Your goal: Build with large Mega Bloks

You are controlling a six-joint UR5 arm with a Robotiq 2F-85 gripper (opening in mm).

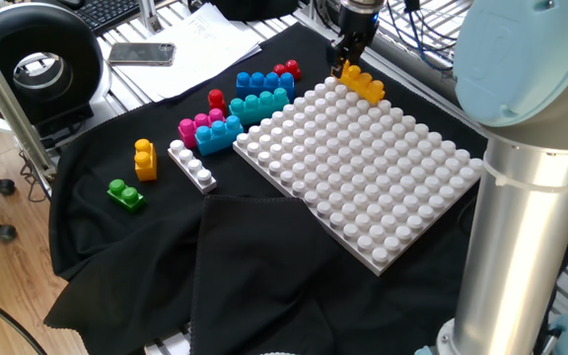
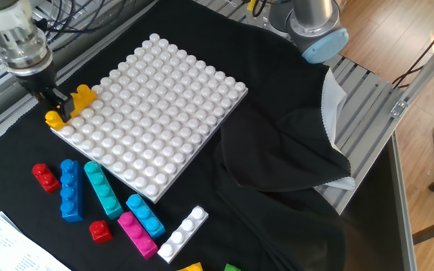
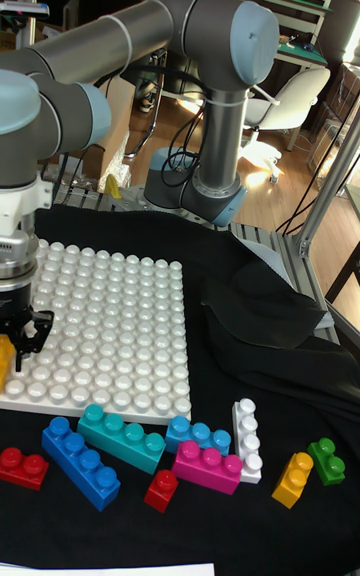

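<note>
A yellow-orange brick point(image 1: 364, 85) sits on the far corner of the white studded board point(image 1: 363, 168), also seen at the board's left edge point(image 2: 85, 95). My gripper point(image 1: 349, 61) hangs just above it, jaws open astride its middle point(image 2: 59, 105), holding nothing. In the tall fixed view the gripper point(image 3: 23, 326) stands over the board's point(image 3: 110, 326) left edge, with the brick point(image 3: 5, 356) mostly cut off. Loose Mega Bloks lie beside the board: blue point(image 1: 262, 81), red point(image 1: 287, 70), teal point(image 1: 257, 104), pink point(image 1: 203, 122), white point(image 1: 191, 164), yellow-orange point(image 1: 145, 159), green point(image 1: 125, 193).
Rumpled black cloth point(image 1: 264, 256) covers the table and folds up at the board's near side. A phone point(image 1: 142, 53) and papers lie beyond the bricks, beside a black round device point(image 1: 37, 64). The arm's base column point(image 1: 531, 217) stands at the right.
</note>
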